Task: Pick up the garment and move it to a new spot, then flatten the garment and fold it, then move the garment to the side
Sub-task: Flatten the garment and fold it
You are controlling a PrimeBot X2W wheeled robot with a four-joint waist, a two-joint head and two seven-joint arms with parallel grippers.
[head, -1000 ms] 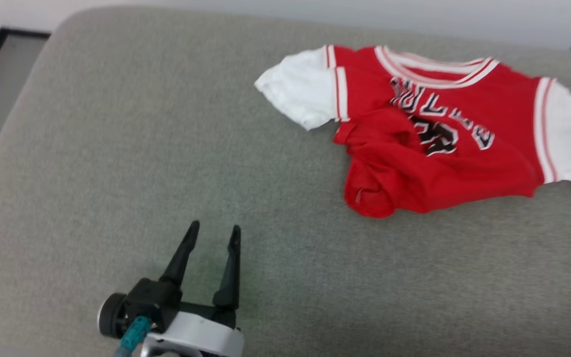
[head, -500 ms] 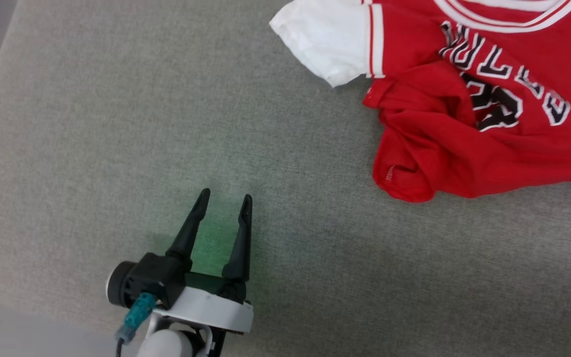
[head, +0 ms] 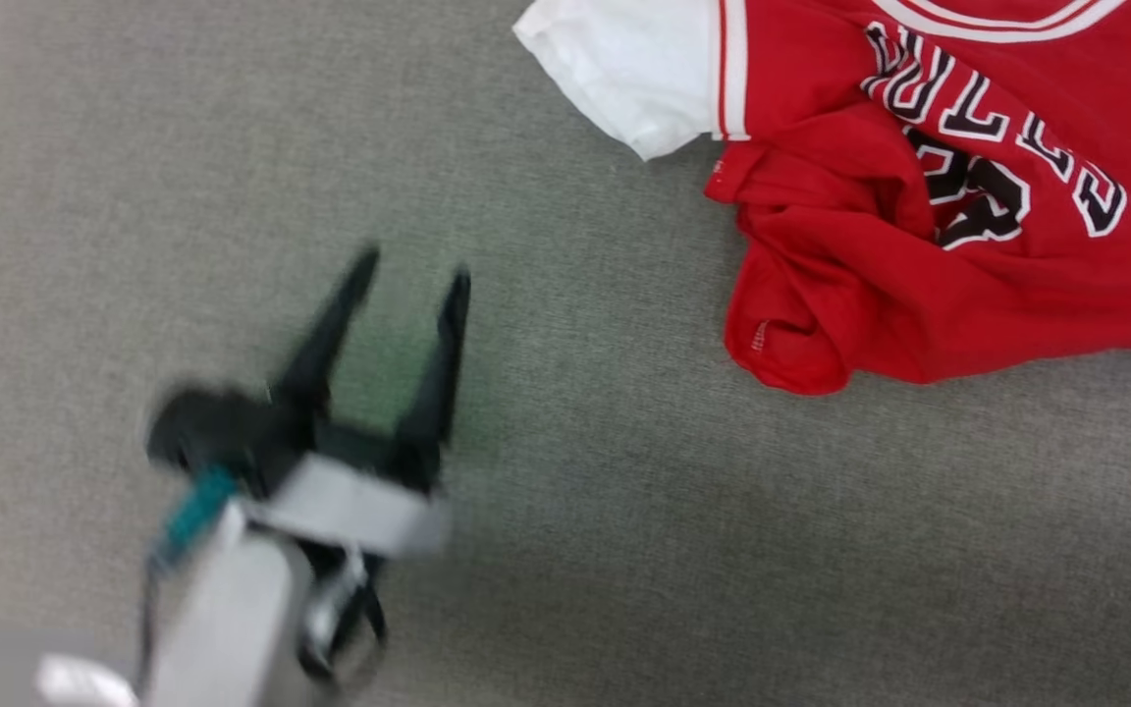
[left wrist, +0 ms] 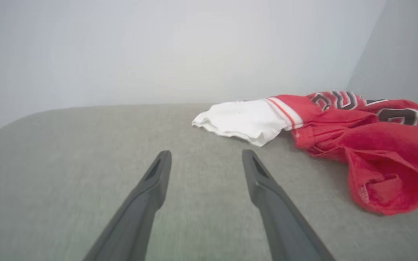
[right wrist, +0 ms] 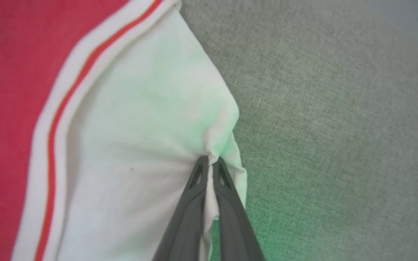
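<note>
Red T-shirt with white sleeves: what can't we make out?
- Head view: the red T-shirt with white short sleeves is cut by top and right edges.
- Head view: the left gripper with long dark fingers is open but motion-blurred.
- Right wrist view: the right gripper, shut on the white sleeve, hides how deep the cloth sits.
- Left wrist view: folds hide part of the chest lettering.

The garment (head: 919, 295) on the grey counter (head: 565, 550)
The counter is covered in grey cloth. The garment lies crumpled on it, red with black and white letters. One white sleeve (head: 624, 69) lies flat, and the red bottom edge is rolled up.
</note>
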